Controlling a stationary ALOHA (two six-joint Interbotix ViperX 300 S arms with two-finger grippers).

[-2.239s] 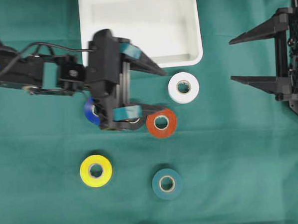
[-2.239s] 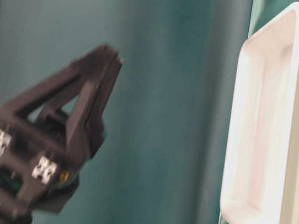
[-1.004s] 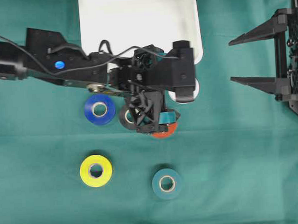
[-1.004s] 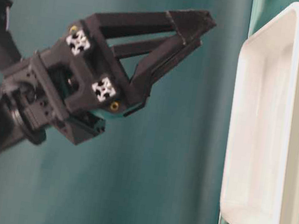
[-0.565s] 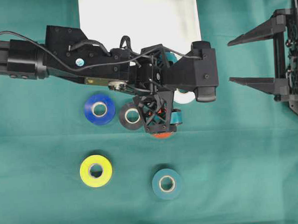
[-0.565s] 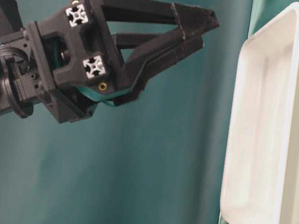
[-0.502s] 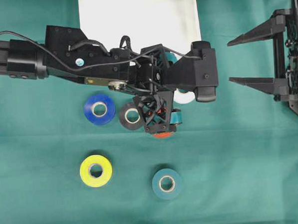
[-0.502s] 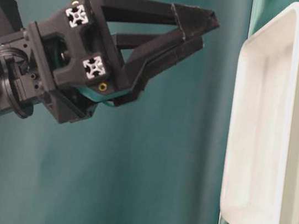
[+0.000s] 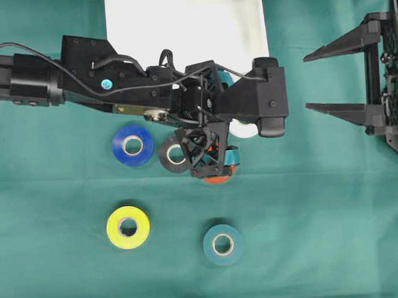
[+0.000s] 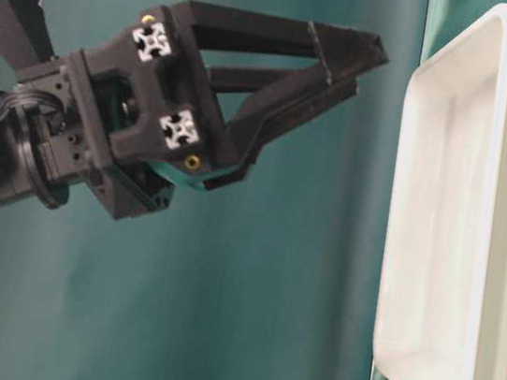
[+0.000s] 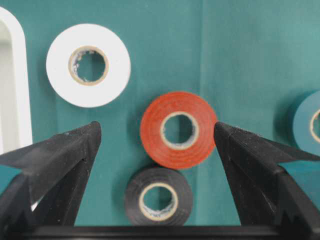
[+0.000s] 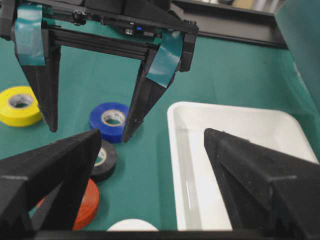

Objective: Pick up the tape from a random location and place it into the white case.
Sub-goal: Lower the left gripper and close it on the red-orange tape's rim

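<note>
the left gripper (image 11: 155, 137) is held wide open and empty, pointed down at the green cloth (image 11: 260, 60), so that a roll can be taken between its black fingers (image 11: 65, 150). the flat round orange-red roll of tape (image 11: 178, 129) is framed between the two fingers in the left wrist view, lying flat on the cloth, apparently the roll meant to be picked. the black roll of tape (image 11: 158, 195) is seen just below it in that view, touching or nearly touching it, and the white roll of tape (image 11: 88, 65) lies beyond the fingertips toward the left finger. the large shallow white plastic case (image 9: 186, 23) is placed past the white roll, farther out from the gripper, and nothing is seen in it. whether the fingers have reached the cloth cannot be told.

the right gripper (image 9: 315, 79) is parked well apart at the far side, jaws spread wide and empty, likely kept clear of the work.
</note>
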